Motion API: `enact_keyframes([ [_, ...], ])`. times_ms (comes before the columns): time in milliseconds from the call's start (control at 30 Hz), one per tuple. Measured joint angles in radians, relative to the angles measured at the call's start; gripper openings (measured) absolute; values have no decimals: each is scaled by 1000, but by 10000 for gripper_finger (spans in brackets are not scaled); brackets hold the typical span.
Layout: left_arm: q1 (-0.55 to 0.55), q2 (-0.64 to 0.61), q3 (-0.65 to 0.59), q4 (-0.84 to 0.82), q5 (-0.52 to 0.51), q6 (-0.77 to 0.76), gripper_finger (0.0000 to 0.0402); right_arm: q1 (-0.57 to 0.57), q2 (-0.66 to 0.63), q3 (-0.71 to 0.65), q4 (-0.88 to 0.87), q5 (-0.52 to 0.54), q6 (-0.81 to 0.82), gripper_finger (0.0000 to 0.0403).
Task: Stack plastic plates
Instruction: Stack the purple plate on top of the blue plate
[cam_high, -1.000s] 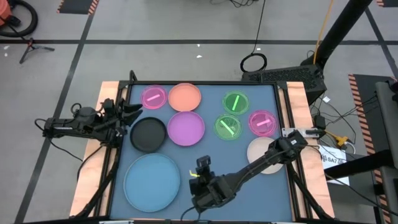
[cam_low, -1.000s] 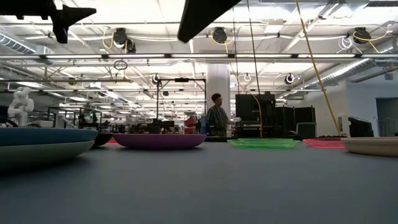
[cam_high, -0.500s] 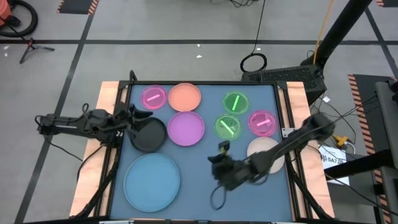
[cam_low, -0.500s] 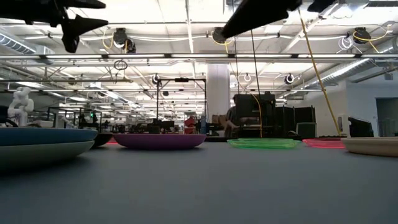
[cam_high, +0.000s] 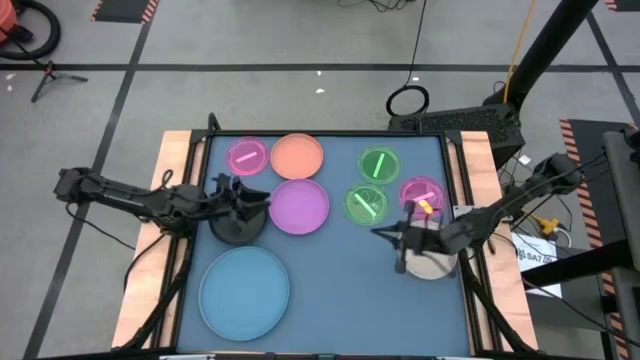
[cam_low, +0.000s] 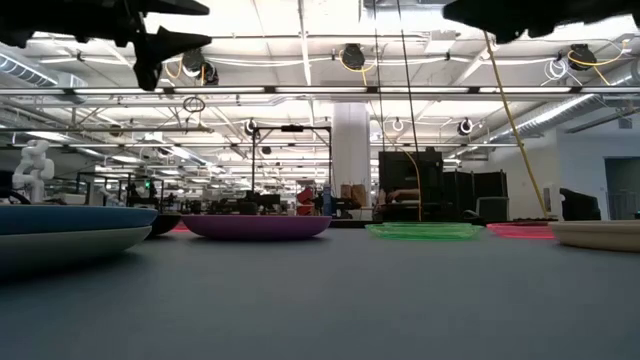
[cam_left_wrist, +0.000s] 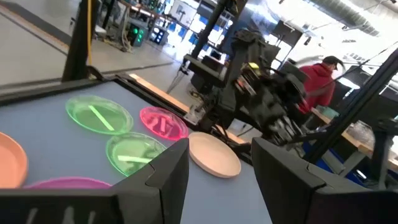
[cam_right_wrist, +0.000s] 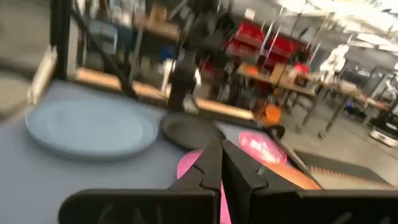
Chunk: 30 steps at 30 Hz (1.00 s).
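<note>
Several round plates lie flat on the blue-grey table: a large light-blue plate (cam_high: 244, 291), a black plate (cam_high: 234, 222), a purple plate (cam_high: 298, 207), an orange plate (cam_high: 297, 156), a beige plate (cam_high: 432, 260), two small pink plates (cam_high: 247, 156) (cam_high: 421, 195) and two small green plates (cam_high: 378, 164) (cam_high: 366, 204). My left gripper (cam_high: 256, 197) is open and hovers over the black plate's far edge; its fingers show apart in the left wrist view (cam_left_wrist: 221, 168). My right gripper (cam_high: 380, 233) is shut and empty, in the air beside the beige plate, pointing toward the table's left (cam_right_wrist: 222, 163).
The table has raised black side rails (cam_high: 160, 250) (cam_high: 478, 160). A bare stretch of table (cam_high: 340, 290) lies between the light-blue and beige plates at the near edge. The room beyond the table holds benches and a person in red (cam_left_wrist: 320, 78).
My left gripper has gone toward the table's right, from the left rail out over the black plate. My right gripper has swung from the near edge at the middle toward the right and far side, up beside the beige plate. No plate has moved.
</note>
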Motion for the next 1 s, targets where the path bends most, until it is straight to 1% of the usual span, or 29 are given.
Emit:
enact_keyframes([
  [133, -31, 102, 0, 103, -2, -19, 179, 0, -77, -140, 208, -85, -48, 1],
  [233, -57, 179, 0, 195, -6, -29, 179, 0, -117, -210, 322, -86, -82, 0],
  [367, -86, 278, 1, 302, -46, -41, 179, 0, -159, -252, 390, -83, -121, 0],
  [467, -102, 352, 41, 295, -80, -47, 179, 0, -187, -254, 401, -81, -147, 0],
  [533, -107, 407, 92, 274, -84, -43, 179, 0, -203, -254, 400, -82, -166, 0],
  [633, -110, 481, 193, 130, -83, -40, 179, 0, -225, -254, 399, -81, -185, 0],
  [867, -110, 672, 475, -461, -106, 0, 179, 0, -268, -254, 398, -79, -217, 0],
  [933, -110, 729, 536, -581, -106, 47, 179, 0, -276, -254, 399, -79, -230, 0],
  [1000, -110, 789, 590, -665, -107, 93, 179, 0, -284, -254, 398, -79, -239, 0],
])
